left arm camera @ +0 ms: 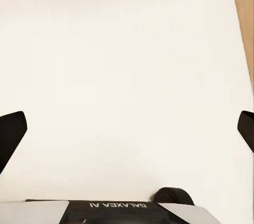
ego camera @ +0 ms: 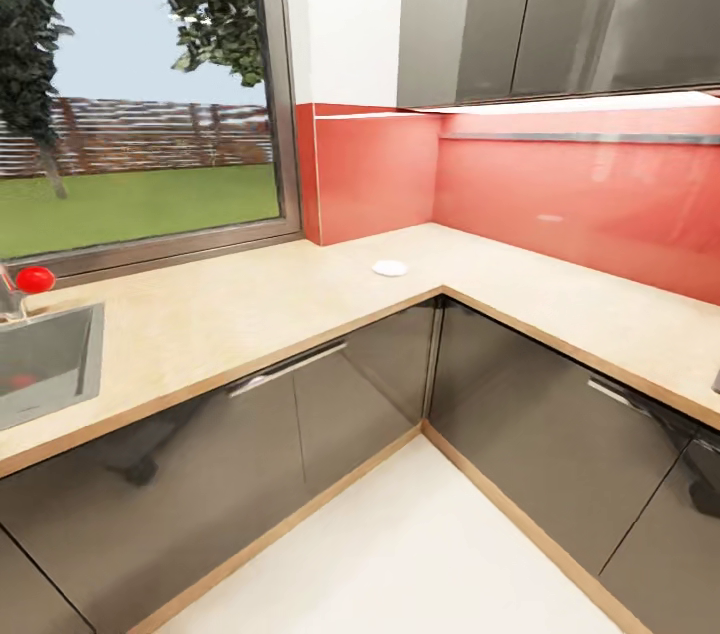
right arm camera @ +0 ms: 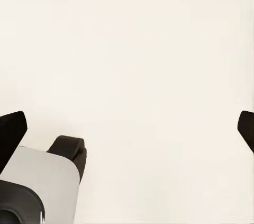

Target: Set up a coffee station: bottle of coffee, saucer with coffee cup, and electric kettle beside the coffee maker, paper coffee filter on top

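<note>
A: Where's your small white round paper coffee filter (ego camera: pixel 389 267)?
B: At twelve o'clock on the beige L-shaped table (ego camera: pixel 230 314).
A: Your end effectors?
B: Left end effector (left arm camera: pixel 127 128) and right end effector (right arm camera: pixel 127 128) both spread apart over pale floor (left arm camera: pixel 127 49).

The surface (ego camera: pixel 250 304) is pale beige with a light wood-coloured edge. On it lies a small white disc (ego camera: pixel 389 267). The wall panel (ego camera: pixel 560 204) behind is glossy coral red. The lower cabinets (ego camera: pixel 300 424) and the upper cabinets (ego camera: pixel 560 4) are dark glossy grey. The sink (ego camera: pixel 45 359) is steel grey, and the knob (ego camera: pixel 35 279) beside it is bright red. The floor (ego camera: pixel 400 554) is cream white. The fingers (left arm camera: pixel 10 134) of the left hand are black, and so are the fingers (right arm camera: pixel 11 128) of the right hand.
</note>
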